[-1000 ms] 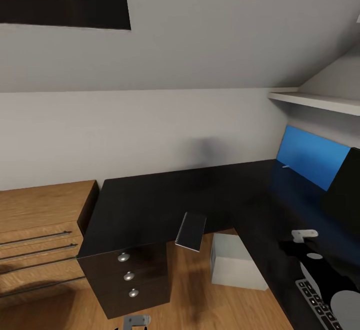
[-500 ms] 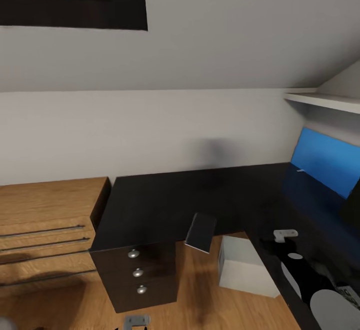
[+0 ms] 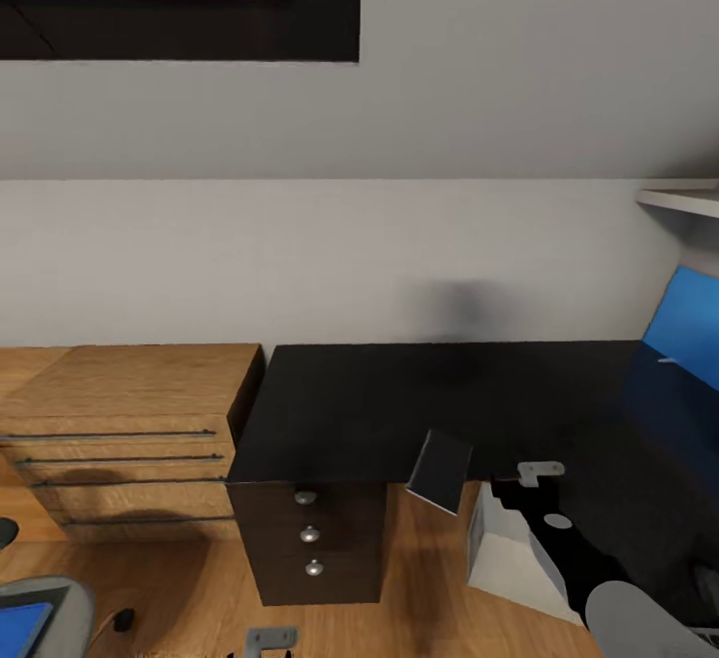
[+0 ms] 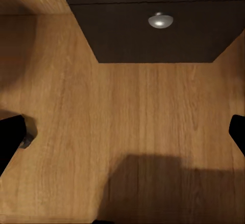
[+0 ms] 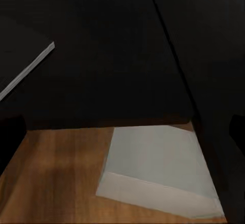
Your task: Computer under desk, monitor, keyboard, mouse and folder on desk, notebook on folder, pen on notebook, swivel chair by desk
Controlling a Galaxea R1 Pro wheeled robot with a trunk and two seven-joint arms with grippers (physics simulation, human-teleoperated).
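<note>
Notebook [image 3: 439,470]: tilted over the desk [image 3: 419,403] front edge, beside the drawer unit [image 3: 312,538].
Computer [image 3: 504,558]: on the floor under the desk.
Left gripper [image 4: 122,134]: fingers spread, holding nothing.
Right gripper [image 5: 122,132]: fingers spread, holding nothing.

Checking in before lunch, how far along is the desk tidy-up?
Done: the computer sits under the desk. In hand: nothing, left claw and right claw are both open. To do: the folder is on the chair, and the notebook lies at the desk's edge, not stacked.
</note>
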